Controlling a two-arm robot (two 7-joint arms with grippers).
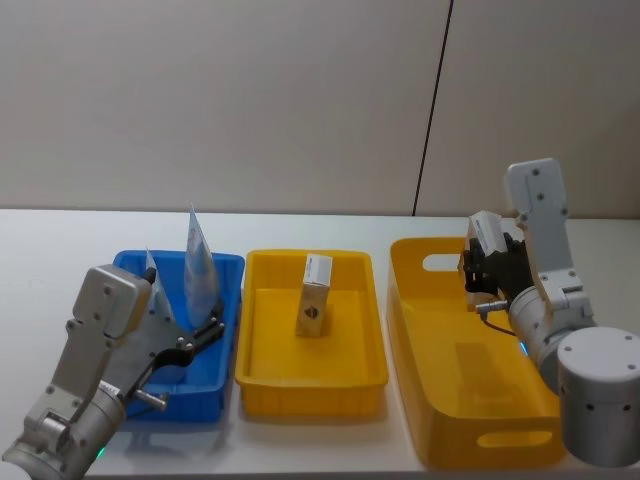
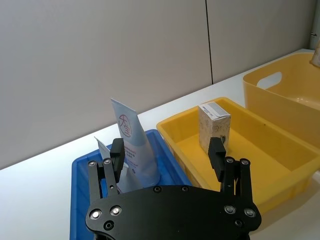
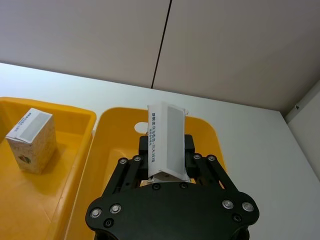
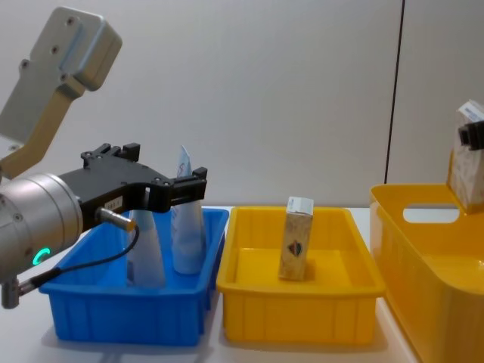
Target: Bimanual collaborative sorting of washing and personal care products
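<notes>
Two pale blue-white tubes stand upright in the blue tray (image 1: 228, 264): a taller tube (image 1: 198, 262) with red print (image 2: 131, 142) and a shorter tube (image 1: 154, 282) beside it. My left gripper (image 1: 205, 335) hovers open over this tray, and the taller tube stands just ahead of its fingers (image 2: 117, 152). A beige-white carton (image 1: 314, 295) stands upright in the middle yellow tray (image 1: 310, 385). My right gripper (image 1: 485, 265) is opening around another carton (image 3: 165, 137), tilted above the large yellow bin (image 1: 480, 440).
The three containers sit side by side on a white table, blue at the left, the large handled bin (image 3: 205, 130) at the right. A plain wall with a dark vertical seam rises behind the table.
</notes>
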